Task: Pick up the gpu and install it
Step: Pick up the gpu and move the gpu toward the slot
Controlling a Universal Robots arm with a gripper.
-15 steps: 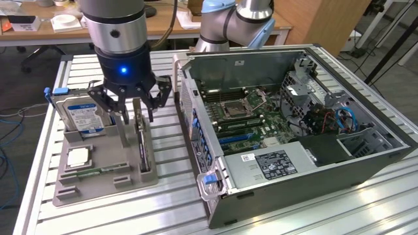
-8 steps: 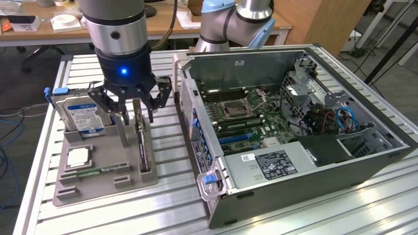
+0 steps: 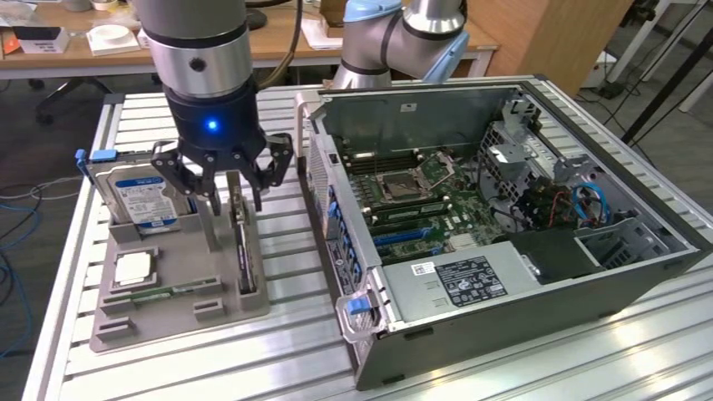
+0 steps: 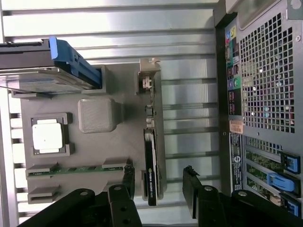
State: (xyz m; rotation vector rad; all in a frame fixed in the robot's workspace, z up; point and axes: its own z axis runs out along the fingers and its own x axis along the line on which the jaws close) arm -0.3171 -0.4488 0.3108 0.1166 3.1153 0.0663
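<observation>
The work sits on a table (image 3: 300,284) of ribbed, slotted aluminium, pale and shiny. Toward the exterior view's left lies a grey moulded tray (image 3: 179,313). Toward the exterior view's right an open computer case (image 3: 535,309) lies on its side, its motherboard (image 3: 412,188) facing up. Far behind, a wooden desk (image 3: 67,60) runs across the room. Loose cables (image 3: 13,200) trail on the floor past the table's edge at the exterior view's left.

In the tray a hard drive (image 3: 139,196) stands on edge at the far end. A square processor chip (image 3: 132,267) lies flat nearer, and a green memory stick (image 3: 167,292) lies nearest. The gpu (image 3: 244,251) stands on its long edge in the slot along the tray's side closest to the case. The gripper (image 3: 232,199) hangs above the card, spread wide, with its fingers (image 4: 128,182) to either side of the card's line. The wrist view shows a gap on both sides, so nothing is held.

The card's lower edge is sunk in its slot, and the gripper partly masks its far part in the exterior view. The arm (image 3: 200,50) is cut off above. The things on the desk are too small to make out, and the drive's label cannot be read.
</observation>
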